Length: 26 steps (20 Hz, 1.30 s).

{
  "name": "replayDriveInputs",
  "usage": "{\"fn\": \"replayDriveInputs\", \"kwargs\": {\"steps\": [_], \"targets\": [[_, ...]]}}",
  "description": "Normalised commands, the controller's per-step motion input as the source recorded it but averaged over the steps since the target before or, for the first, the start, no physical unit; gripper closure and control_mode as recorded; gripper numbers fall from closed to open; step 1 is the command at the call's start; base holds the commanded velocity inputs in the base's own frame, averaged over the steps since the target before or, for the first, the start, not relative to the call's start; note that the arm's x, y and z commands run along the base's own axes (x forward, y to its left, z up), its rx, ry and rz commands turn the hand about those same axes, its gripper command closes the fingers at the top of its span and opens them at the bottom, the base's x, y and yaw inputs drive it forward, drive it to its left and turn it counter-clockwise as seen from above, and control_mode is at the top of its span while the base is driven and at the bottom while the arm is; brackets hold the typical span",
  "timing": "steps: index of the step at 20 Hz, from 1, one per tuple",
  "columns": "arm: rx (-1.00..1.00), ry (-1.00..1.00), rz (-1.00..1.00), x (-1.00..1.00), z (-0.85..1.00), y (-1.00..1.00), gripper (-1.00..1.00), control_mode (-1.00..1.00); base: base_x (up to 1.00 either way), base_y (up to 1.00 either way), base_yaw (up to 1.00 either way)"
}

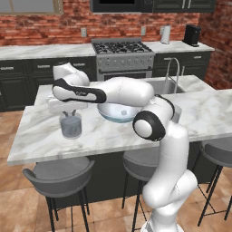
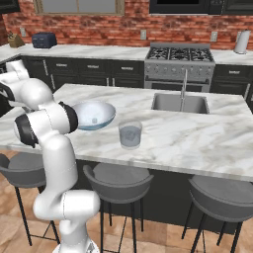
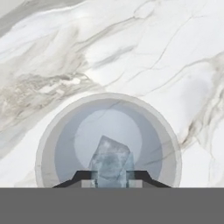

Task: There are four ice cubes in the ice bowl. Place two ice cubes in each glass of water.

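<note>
The fingers (image 3: 89, 176) pinch an ice cube (image 3: 110, 161) between them, its corner tilted upward in the hand view, directly over the open mouth of a glass of water (image 1: 71, 125). That glass stands near the island counter's (image 1: 41, 136) left front edge; the ice bowl (image 1: 114, 113) sits mid-counter, the second glass (image 2: 130, 134) beyond it.

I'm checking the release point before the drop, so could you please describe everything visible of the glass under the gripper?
The glass of water is a short, clear, straight-sided tumbler holding greyish-blue water. It stands upright on the white marble island counter, left of the ice bowl and apart from it. In the hand view it is seen from straight above as a round rim. The gripper hangs right over it, shut on an ice cube.
</note>
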Motion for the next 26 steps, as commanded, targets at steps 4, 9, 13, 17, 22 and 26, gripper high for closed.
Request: {"fn": "replayDriveInputs", "kwargs": {"steps": [4, 9, 13, 17, 22, 26], "targets": [[0.02, 0.00, -0.05, 0.05, -0.08, 0.00, 1.00, -1.00, 0.00, 0.00, 0.00], [0.01, 0.00, -0.04, 0.03, -0.01, 0.00, 1.00, -1.00, 0.00, 0.00, 0.00], [0.00, 0.00, -0.03, 0.05, 0.00, 0.01, -1.00, -1.00, 0.00, 0.00, 0.00], [0.00, 0.00, -0.03, 0.10, 0.00, 0.04, -1.00, -1.00, 0.00, 0.00, 0.00], [0.00, 0.00, -0.02, 0.10, 0.00, 0.07, -1.00, -1.00, 0.00, 0.00, 0.00], [0.01, 0.00, -0.01, 0.13, 0.16, 0.15, -1.00, -1.00, 0.00, 0.00, 0.00]]}}
